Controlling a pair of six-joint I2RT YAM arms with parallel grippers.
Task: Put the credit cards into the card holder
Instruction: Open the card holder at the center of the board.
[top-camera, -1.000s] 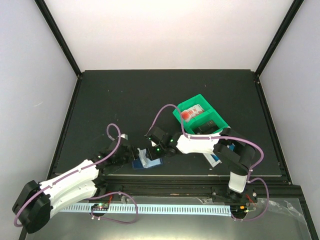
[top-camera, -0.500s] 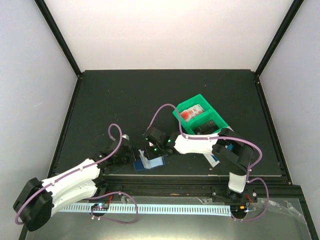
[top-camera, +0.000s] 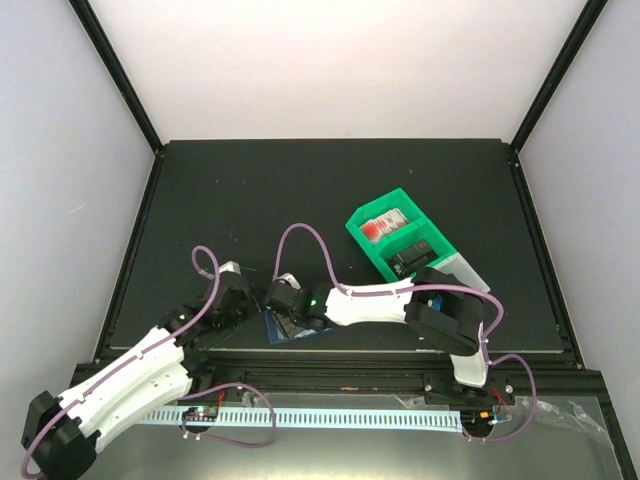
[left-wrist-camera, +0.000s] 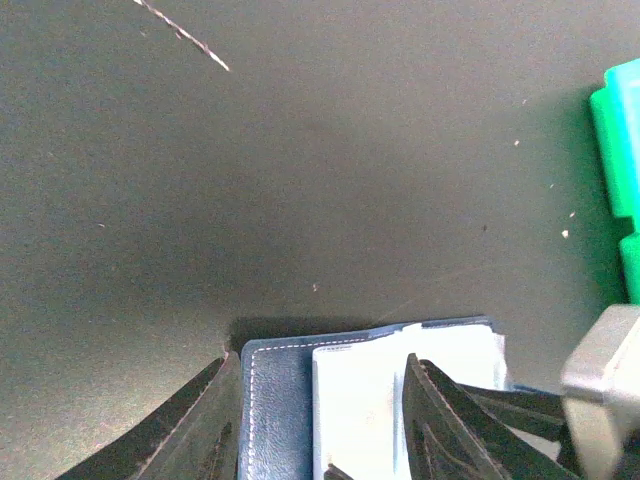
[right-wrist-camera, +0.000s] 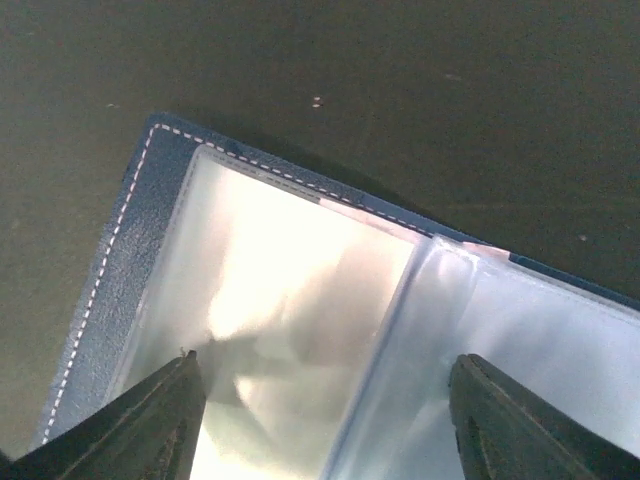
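Observation:
The card holder (top-camera: 287, 328) lies open on the black mat near the front edge. It has a navy cover (left-wrist-camera: 275, 410) and clear sleeves (right-wrist-camera: 290, 290). My left gripper (top-camera: 240, 302) is open, its jaws standing either side of the holder's left part (left-wrist-camera: 320, 440). My right gripper (top-camera: 283, 305) is open just above the sleeves (right-wrist-camera: 335, 420), holding nothing. A small patch of bright blue credit card (top-camera: 437, 298) shows under my right arm; the rest is hidden.
A green bin (top-camera: 362, 243) with red-and-white items and a black item stands right of centre, with a white bin (top-camera: 462, 270) beside it. The green bin's edge shows in the left wrist view (left-wrist-camera: 622, 150). The mat's front edge runs just in front of the holder.
My right gripper has opened wider over the open holder. My left arm has risen a little. The raised sleeve now lies flatter.

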